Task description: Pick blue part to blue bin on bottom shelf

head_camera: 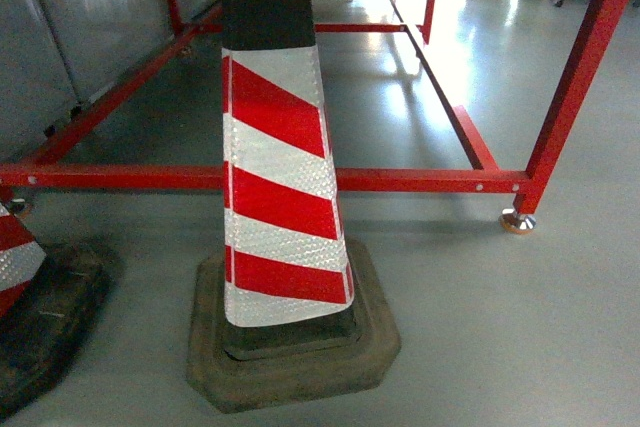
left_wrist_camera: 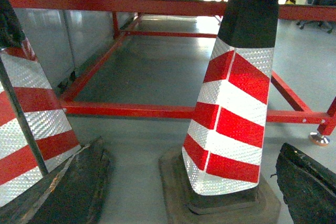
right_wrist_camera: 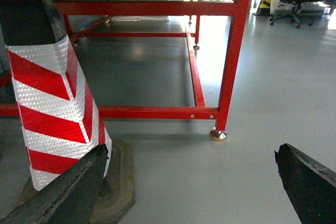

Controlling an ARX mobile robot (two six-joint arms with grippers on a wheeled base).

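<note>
both grippers empty, jaws wide: left gripper (left_wrist_camera: 191, 182) and right gripper (right_wrist_camera: 191, 182) show dark fingertips at the bottom corners of their wrist views. no blue part, blue bin or bottom shelf visible, so direction and nearer arm can't be told. striped cone (head_camera: 275, 157) dead centre, second cone (head_camera: 15, 257) lower left, red frame (head_camera: 420, 181) behind, grey floor (head_camera: 520, 347).

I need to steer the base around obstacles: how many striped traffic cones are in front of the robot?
2. One cone stands dead centre before the red frame; a second cone is cut off at the left edge. Others may stand outside the views.
</note>
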